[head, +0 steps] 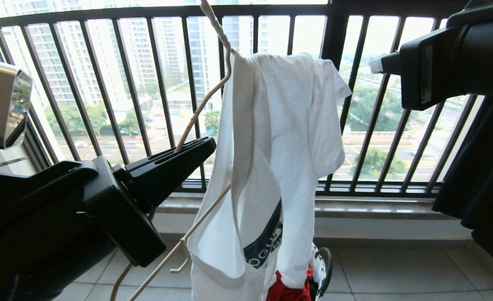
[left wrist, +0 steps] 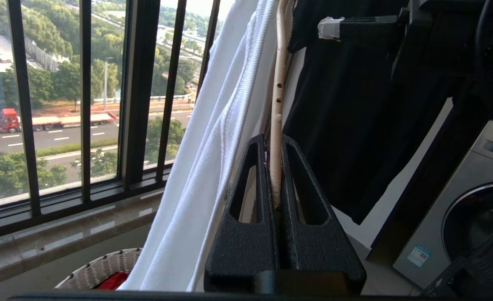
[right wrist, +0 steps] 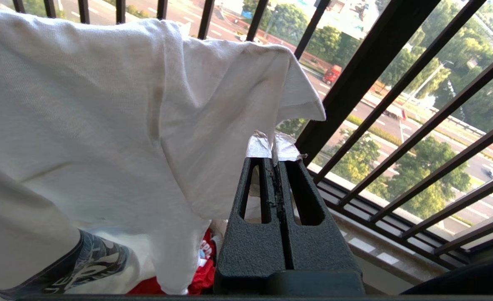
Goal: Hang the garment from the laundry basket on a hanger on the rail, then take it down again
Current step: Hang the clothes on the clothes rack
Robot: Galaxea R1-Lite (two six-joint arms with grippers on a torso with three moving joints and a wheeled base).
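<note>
The white T-shirt garment (head: pixel 288 125) hangs draped over one side of the thin beige wire hanger (head: pixel 204 100), its navy graphic low down. My left gripper (head: pixel 202 146) is shut on the hanger's bare arm (left wrist: pixel 277 104), beside the shirt's ribbed collar (left wrist: pixel 213 146). My right gripper (head: pixel 376 65) is at the upper right with its taped tips shut and empty, a little apart from the shirt's sleeve (right wrist: pixel 246 83). The woven laundry basket (left wrist: pixel 100 267) stands on the floor below the shirt. The hanger's neck runs out of the top of the head view. The rail is out of view.
A black barred window railing (head: pixel 334 104) and stone sill (head: pixel 376 207) run across the back. A dark garment (head: pixel 480 188) hangs at the right, near a washing machine (left wrist: pixel 472 200). A red garment (head: pixel 288 290) lies in the basket. A metal box (head: pixel 1 104) is at the left.
</note>
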